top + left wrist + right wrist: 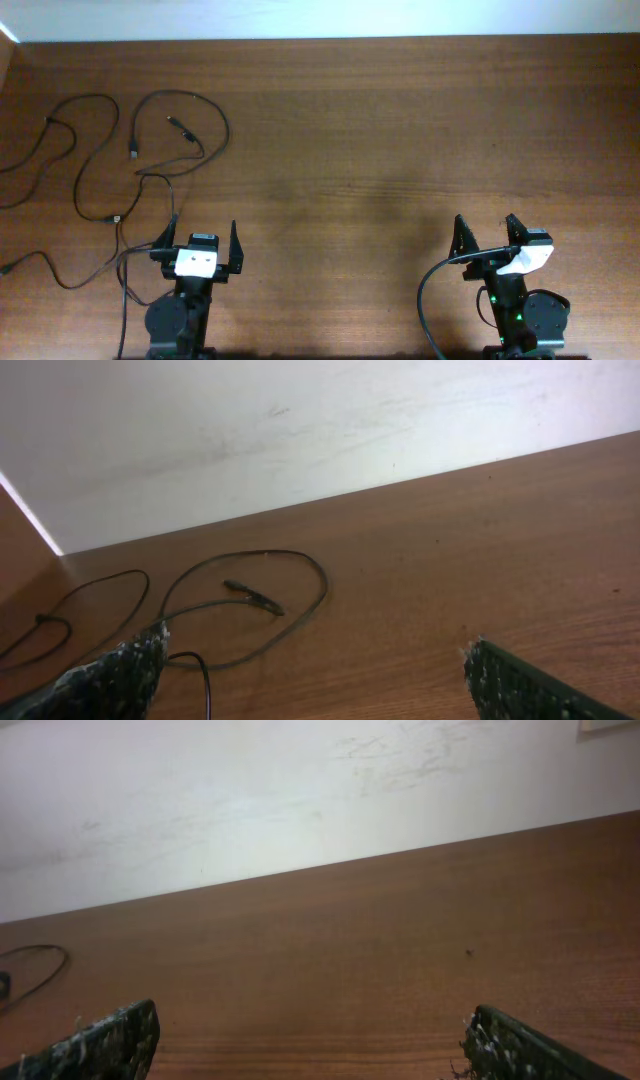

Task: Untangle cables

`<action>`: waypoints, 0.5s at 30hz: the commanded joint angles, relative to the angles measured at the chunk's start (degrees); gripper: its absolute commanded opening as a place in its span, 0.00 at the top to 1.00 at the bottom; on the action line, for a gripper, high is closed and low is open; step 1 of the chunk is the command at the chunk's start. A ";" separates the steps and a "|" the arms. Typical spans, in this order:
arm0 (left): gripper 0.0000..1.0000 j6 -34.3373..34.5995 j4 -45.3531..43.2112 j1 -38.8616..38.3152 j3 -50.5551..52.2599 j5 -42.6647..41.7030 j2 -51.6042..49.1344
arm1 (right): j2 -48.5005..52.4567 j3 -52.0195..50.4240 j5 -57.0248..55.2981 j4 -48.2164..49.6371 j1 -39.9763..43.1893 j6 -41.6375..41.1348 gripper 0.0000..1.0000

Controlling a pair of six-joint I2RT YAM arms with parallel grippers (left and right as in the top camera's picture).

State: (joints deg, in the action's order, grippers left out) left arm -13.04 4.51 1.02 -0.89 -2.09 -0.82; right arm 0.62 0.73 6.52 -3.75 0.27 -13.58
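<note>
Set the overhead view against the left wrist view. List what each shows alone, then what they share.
Overhead only: the right gripper, open, and the thin black cables lying beside the left arm.
Left wrist only: the broad face of the scuffed white wall.
Both: the brown wooden table, the left gripper, open, and one black cable loop with a dark plug end lying inside it.

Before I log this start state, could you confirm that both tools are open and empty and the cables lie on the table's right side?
Not quite: the overhead view shows the cables on the left side of the table, near the left tool. Otherwise yes, it and the right tool are open and empty.
</note>
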 commanded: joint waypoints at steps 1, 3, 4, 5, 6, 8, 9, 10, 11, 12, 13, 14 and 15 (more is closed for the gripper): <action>0.01 0.55 0.15 -0.17 0.37 0.42 0.44 | -0.42 -0.42 0.50 -0.04 -0.42 -0.33 0.01; 0.01 0.55 0.15 -0.17 0.37 0.42 0.44 | -0.42 -0.42 0.50 -0.04 -0.42 -0.33 0.01; 0.01 0.55 0.15 -0.17 0.37 0.42 0.44 | -0.42 -0.42 0.50 -0.07 -0.42 -0.33 0.01; 0.01 0.55 0.15 -0.17 0.37 0.42 0.44 | -0.42 -0.42 0.50 -0.07 -0.42 -0.33 0.01; 0.01 0.55 0.15 -0.17 0.37 0.42 0.44 | -0.42 -0.42 0.50 -0.04 -0.42 -0.33 0.01; 0.01 0.55 0.15 -0.17 0.37 0.42 0.44 | -0.42 -0.42 0.50 -0.07 -0.42 -0.33 0.01; 0.01 0.55 0.15 -0.17 0.37 0.42 0.44 | -0.42 -0.42 0.50 -0.04 -0.42 -0.33 0.01; 0.01 0.55 0.15 -0.17 0.37 0.42 0.44 | -0.42 -0.42 0.50 -0.07 -0.42 -0.33 0.01; 0.01 0.55 0.15 -0.17 0.37 0.42 0.44 | -0.42 -0.42 0.50 -0.04 -0.44 -0.33 0.01; 0.01 0.55 0.15 -0.17 0.37 0.42 0.44 | -0.42 -0.42 0.50 -0.07 -0.42 -0.33 0.01; 0.01 0.55 0.15 -0.17 0.37 0.42 0.44 | -0.42 -0.42 0.50 -0.07 -0.44 -0.33 0.01; 0.01 0.55 0.15 -0.17 0.37 0.42 0.44 | -0.42 -0.42 0.50 -0.07 -0.42 -0.33 0.01; 0.01 0.55 0.15 -0.17 0.37 0.42 0.44 | -0.42 -0.42 0.50 -0.04 -0.44 -0.33 0.01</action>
State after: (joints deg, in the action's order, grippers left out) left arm -13.02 4.51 1.02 -0.89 -2.09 -0.82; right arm 0.62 0.73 6.52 -3.75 0.27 -13.56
